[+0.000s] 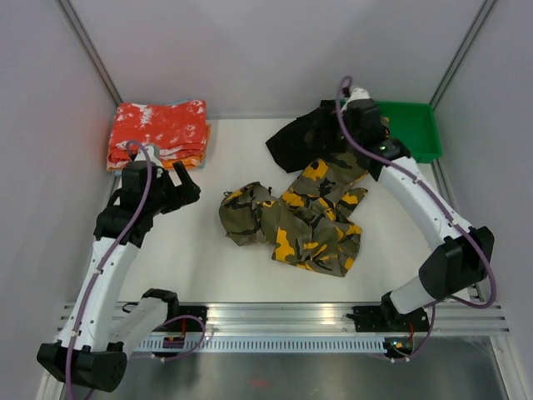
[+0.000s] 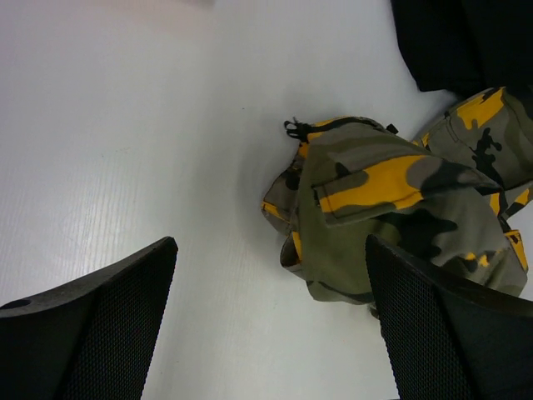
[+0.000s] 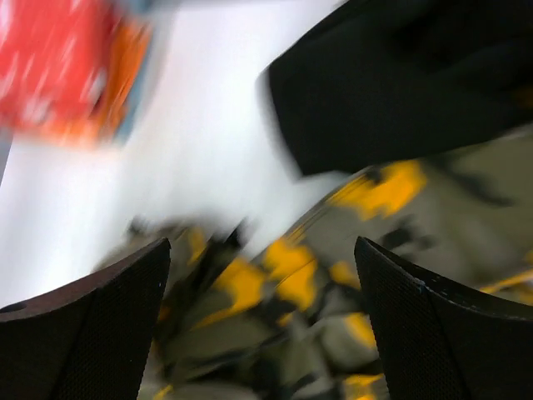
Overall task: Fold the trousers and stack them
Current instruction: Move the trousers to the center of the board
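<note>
The camouflage trousers lie crumpled in the middle of the white table, olive, black and yellow-orange. They also show in the left wrist view and, blurred, in the right wrist view. My left gripper is open and empty, left of the trousers' near end; in its own view the right finger stands close to the cloth. My right gripper is open and empty at the far end of the trousers, by the black garment; in its own view it hangs above the camouflage cloth.
A plain black garment lies at the back, touching the trousers' far end. Folded red-orange speckled cloths are stacked at the back left. A green tray stands at the back right. Walls close the table's sides.
</note>
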You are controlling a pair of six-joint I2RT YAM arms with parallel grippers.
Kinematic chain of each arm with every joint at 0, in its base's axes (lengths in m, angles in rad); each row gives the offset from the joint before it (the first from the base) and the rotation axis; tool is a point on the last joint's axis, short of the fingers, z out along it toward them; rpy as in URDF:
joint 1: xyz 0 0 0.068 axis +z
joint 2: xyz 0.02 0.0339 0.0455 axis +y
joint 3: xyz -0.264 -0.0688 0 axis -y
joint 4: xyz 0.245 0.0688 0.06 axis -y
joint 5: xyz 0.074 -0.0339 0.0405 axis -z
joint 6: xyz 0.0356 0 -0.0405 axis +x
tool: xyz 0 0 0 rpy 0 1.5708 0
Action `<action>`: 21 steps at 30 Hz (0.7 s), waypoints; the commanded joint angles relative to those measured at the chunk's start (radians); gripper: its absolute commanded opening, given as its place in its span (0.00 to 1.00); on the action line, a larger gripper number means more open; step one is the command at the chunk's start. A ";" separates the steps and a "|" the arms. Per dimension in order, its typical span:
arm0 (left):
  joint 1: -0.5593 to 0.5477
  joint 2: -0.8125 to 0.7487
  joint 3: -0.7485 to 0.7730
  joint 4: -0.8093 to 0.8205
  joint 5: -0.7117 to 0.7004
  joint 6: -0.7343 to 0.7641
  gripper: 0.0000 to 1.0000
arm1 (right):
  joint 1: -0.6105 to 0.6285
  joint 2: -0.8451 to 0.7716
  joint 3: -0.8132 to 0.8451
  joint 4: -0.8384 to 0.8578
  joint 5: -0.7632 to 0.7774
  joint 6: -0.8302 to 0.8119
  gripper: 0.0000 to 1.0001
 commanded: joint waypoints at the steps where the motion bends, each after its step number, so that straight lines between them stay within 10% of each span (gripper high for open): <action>1: 0.001 -0.027 -0.005 0.034 0.038 -0.005 1.00 | -0.129 0.026 0.093 0.052 0.058 0.019 0.98; 10: 0.001 -0.047 -0.048 0.096 0.251 0.018 1.00 | -0.384 0.160 -0.217 0.213 0.085 0.118 0.95; 21: -0.001 -0.069 -0.074 0.090 0.285 0.026 1.00 | -0.405 0.290 -0.230 0.299 0.196 0.081 0.88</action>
